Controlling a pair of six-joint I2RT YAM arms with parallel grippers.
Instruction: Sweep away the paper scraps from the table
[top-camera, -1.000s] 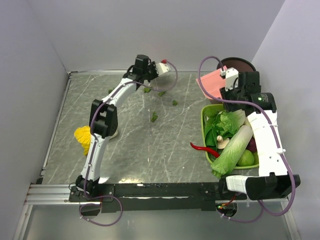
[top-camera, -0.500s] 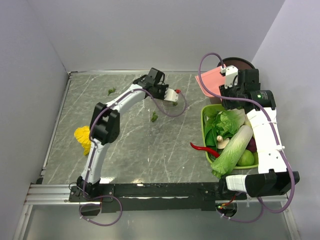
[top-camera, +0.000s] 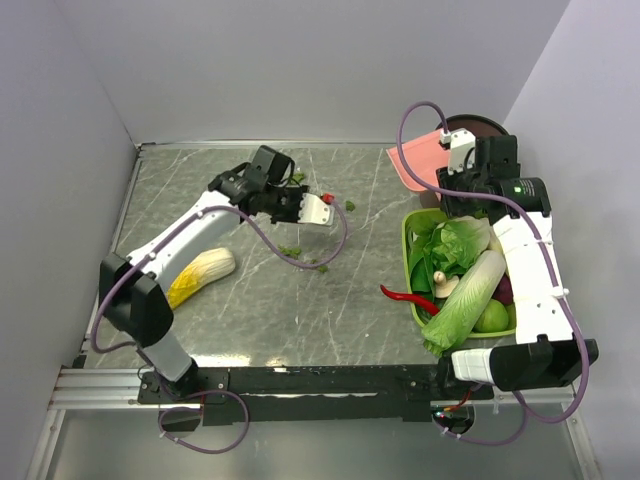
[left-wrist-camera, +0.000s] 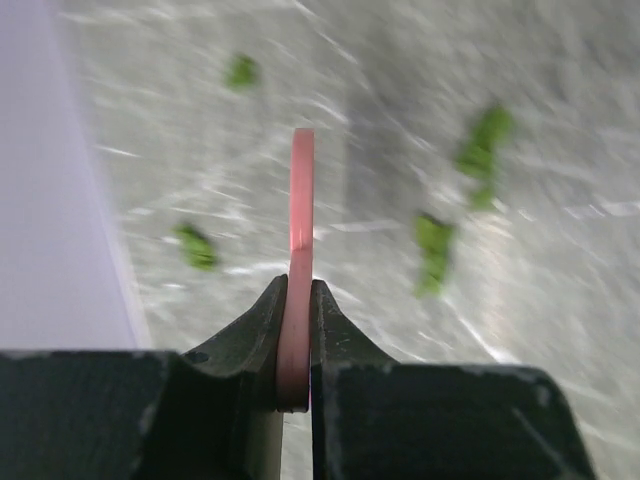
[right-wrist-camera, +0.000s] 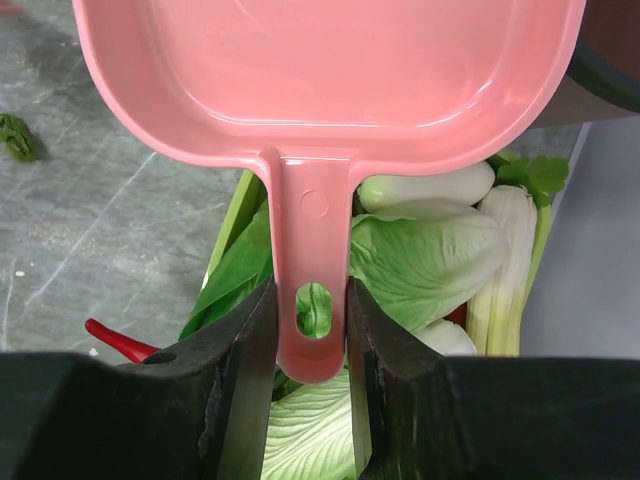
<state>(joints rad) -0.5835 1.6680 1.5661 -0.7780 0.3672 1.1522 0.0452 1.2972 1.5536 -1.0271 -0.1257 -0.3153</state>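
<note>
Dark-green paper scraps lie on the table (top-camera: 250, 320): one (top-camera: 349, 205) just right of my left gripper (top-camera: 320, 205), one (top-camera: 297, 178) behind it, two nearer (top-camera: 290, 250) (top-camera: 321, 267). The left wrist view is blurred and shows paper scraps (left-wrist-camera: 435, 250) (left-wrist-camera: 195, 245) ahead. My left gripper (left-wrist-camera: 298, 285) is shut on a thin pink tool (left-wrist-camera: 300, 190) seen edge-on. The right gripper (right-wrist-camera: 312, 300) is shut on the handle of the pink dustpan (right-wrist-camera: 330, 70). That dustpan (top-camera: 418, 160) hangs at the back right above the table, with the right gripper (top-camera: 452, 178) to the right of it.
A green basket (top-camera: 408, 240) full of leafy vegetables, with a red chili (top-camera: 405, 297), stands on the right under my right arm. A yellow-and-white cabbage (top-camera: 200, 275) lies at the left. A dark bowl (top-camera: 480, 126) sits in the back right corner. Walls close three sides.
My left arm swung from the back edge toward the middle of the table, its elbow dropping left and uncovering the cabbage. Some scraps now lie nearer the front. The right arm barely moved.
</note>
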